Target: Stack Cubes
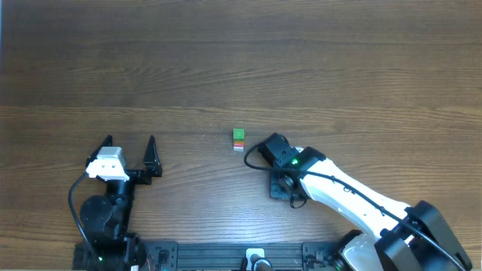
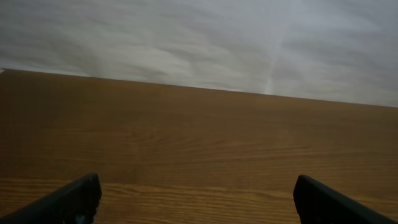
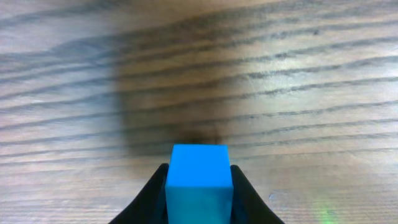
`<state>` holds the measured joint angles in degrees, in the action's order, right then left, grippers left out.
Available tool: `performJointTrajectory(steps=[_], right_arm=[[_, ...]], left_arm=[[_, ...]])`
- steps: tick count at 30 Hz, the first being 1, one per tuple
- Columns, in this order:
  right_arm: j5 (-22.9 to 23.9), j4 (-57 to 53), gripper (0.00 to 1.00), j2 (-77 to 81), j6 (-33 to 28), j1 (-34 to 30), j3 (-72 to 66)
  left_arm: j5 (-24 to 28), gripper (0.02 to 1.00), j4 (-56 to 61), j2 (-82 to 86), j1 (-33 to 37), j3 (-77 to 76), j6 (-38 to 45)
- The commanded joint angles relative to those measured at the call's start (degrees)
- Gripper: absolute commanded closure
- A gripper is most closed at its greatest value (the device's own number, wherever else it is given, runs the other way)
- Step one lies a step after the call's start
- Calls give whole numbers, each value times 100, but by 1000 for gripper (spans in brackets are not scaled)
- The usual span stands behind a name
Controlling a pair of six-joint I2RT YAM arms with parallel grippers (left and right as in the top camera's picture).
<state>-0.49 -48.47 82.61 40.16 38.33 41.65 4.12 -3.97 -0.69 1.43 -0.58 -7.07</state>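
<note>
The counter point(image 1: 241, 60) is brown wood grain, smooth with a dull sheen. The blue cube point(image 3: 199, 183) looks like smooth, matt plastic. The fingers point(image 3: 151, 194) of the right gripper point(image 3: 199, 171) are matt black.

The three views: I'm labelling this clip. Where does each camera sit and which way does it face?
Top view: fixed overhead, looking straight down at the wooden table and a green-topped cube stack; left arm and right arm reach up.
Left wrist view: on the left arm, looking low across the table to a pale backdrop; its open left pincer shows.
Right wrist view: on the right arm, looking down at the table; right pincer holds a blue cube.
Shared: top and left wrist views both show the left pincer.
</note>
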Motion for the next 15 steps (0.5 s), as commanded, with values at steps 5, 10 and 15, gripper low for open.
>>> performJointTrajectory(steps=[5, 10, 15], right_arm=[[361, -1233, 991, 120, -306, -33, 2297], [509, -1991, 991, 990, -363, -4, 4089], [505, -2247, 989, 1812, -361, 103, 5082]], left_arm=[[35, 18, -17, 31, 31, 24, 24], [35, 18, -17, 31, 31, 26, 24], [35, 18, -17, 31, 31, 24, 24]])
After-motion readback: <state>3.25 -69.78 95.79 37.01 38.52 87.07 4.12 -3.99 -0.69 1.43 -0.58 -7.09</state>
